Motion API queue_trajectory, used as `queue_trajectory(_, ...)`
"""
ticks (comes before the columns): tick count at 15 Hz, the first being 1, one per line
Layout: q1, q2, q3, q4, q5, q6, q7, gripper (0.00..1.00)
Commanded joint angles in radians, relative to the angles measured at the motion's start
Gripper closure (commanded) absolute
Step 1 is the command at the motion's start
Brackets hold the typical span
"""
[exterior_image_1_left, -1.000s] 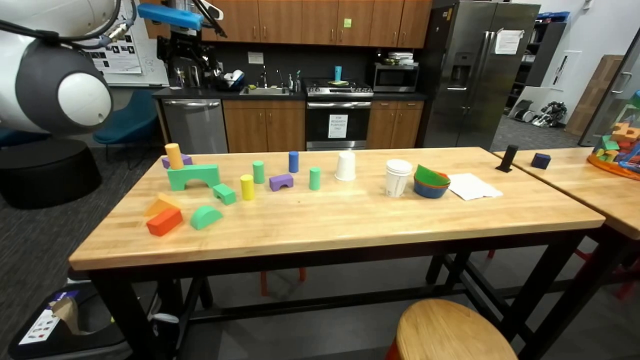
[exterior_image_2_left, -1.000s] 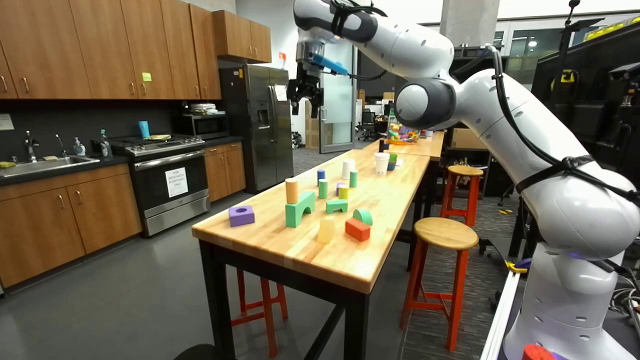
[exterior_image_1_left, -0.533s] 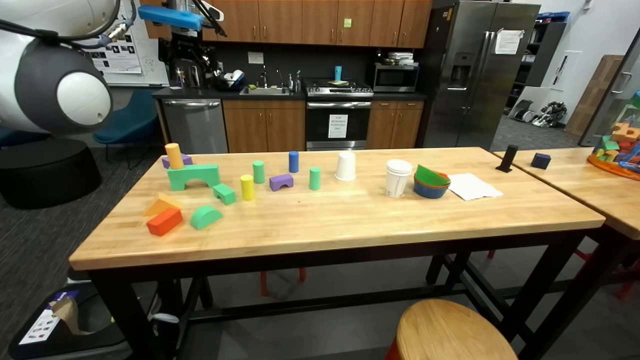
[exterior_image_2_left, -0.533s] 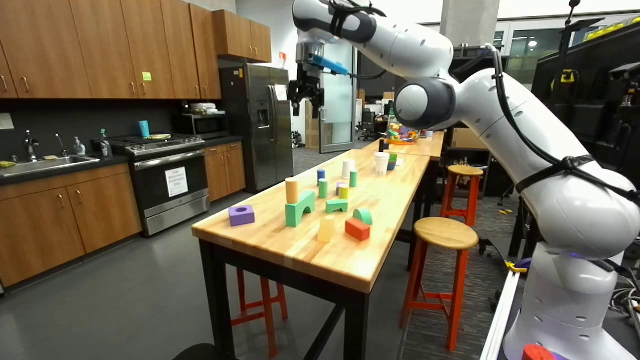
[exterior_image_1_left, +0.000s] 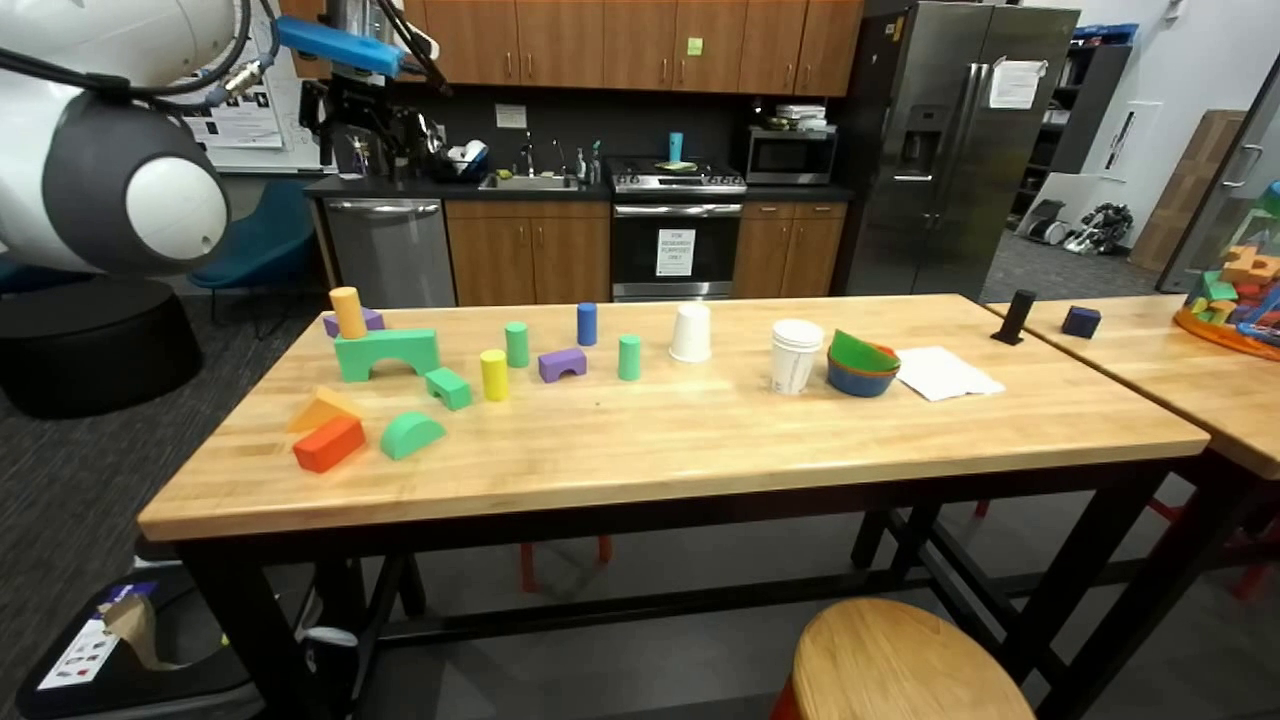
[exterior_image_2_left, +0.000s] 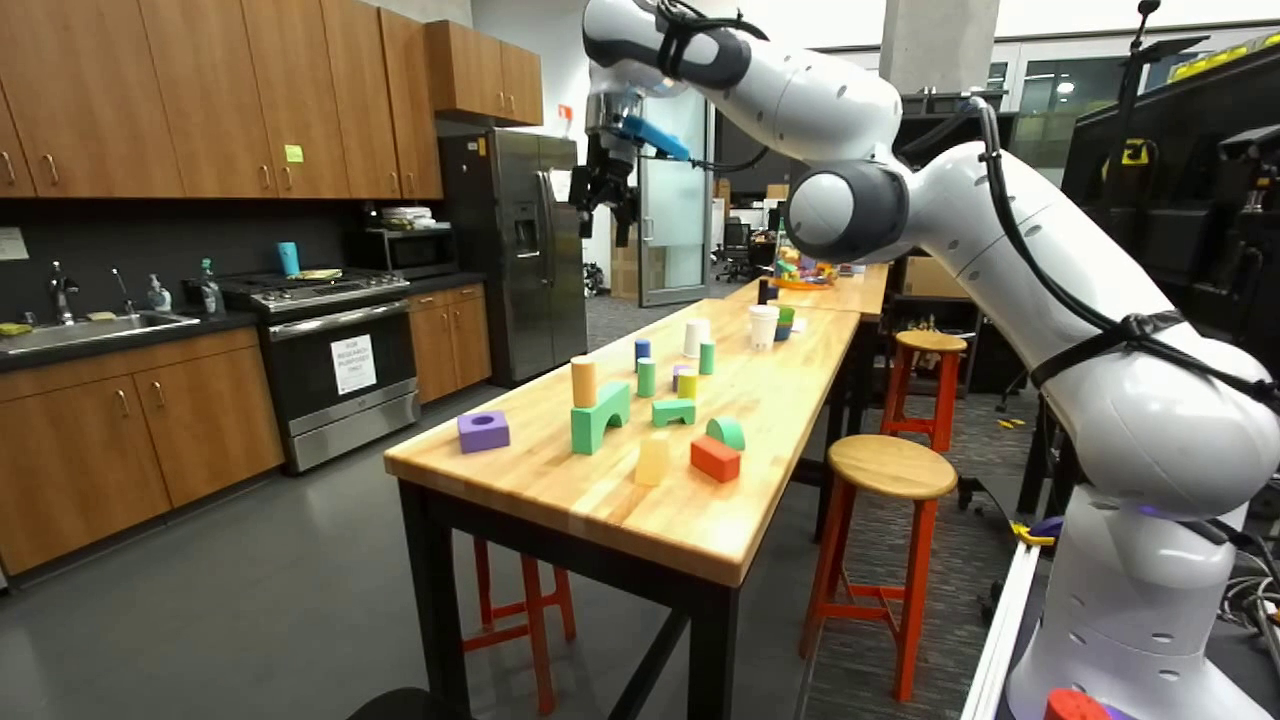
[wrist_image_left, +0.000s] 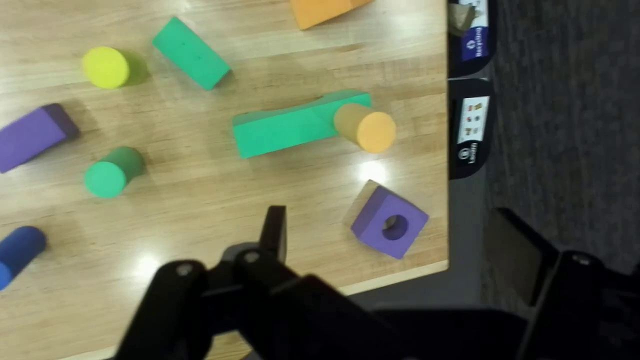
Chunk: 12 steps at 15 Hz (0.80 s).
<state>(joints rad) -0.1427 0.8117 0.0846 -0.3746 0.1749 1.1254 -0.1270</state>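
Pincer (exterior_image_2_left: 604, 231) tilted and slightly lower than half a second ago. Step in hand (a guess, no more): positioning aloft; any grasp calls for descent. Jaws wide, holding and touching nothing. Wrist view: holed purple block (wrist_image_left: 377, 220) framed between them, near counter (wrist_image_left: 200, 200) corner; orange cylinder (wrist_image_left: 372, 130) atop green arch (wrist_image_left: 285, 127) nearby.

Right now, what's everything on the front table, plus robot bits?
holed block: 1, purple, table corner
big arch: 1, green, nearby
cylinder: 1, orange, on big arch
small arches: 2, green and purple, past big arch
other cylinders: 4, two green, blue, yellow, near small arches
brick: 1, red, near edge
wedge: 1, orange, beside brick
semicircle: 1, green, beside brick
cups: at least 2, white, mid-table
bowls: 3, green, orange, blue, beside cups
paper: 1, white, beside bowls
stand: 1, black, opposite end
arm: 1, white, overhead
gripper: 1, black, open, above table
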Motion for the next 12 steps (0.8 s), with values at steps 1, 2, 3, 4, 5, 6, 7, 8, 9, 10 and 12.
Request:
queue_trajectory(1, -0.012, 0.022, 0.093, 0.026, 0.128, -0.020, 0.015, 0.00)
queue_trajectory(2, -0.014, 0.028, 0.118, 0.026, 0.167, -0.020, 0.015, 0.00)
queue_trajectory(3, -0.016, 0.031, 0.143, 0.026, 0.206, -0.023, 0.014, 0.00)
queue_trajectory(4, -0.019, 0.034, 0.168, 0.025, 0.246, -0.024, 0.015, 0.00)
queue_trajectory(5, -0.027, 0.034, 0.194, 0.023, 0.286, -0.027, 0.017, 0.00)
queue_trajectory(6, -0.036, 0.039, 0.218, 0.025, 0.325, -0.030, 0.013, 0.00)
queue_trajectory(7, -0.050, 0.042, 0.242, 0.026, 0.365, -0.038, 0.008, 0.00)
queue_trajectory(8, -0.064, 0.048, 0.265, 0.027, 0.404, -0.041, 0.002, 0.00)
queue_trajectory(9, -0.079, 0.051, 0.289, 0.027, 0.444, -0.048, 0.001, 0.00)
queue_trajectory(10, -0.092, 0.056, 0.309, 0.023, 0.488, -0.055, 0.005, 0.00)
queue_trajectory(12, -0.069, 0.053, 0.269, 0.026, 0.484, -0.048, 0.007, 0.00)
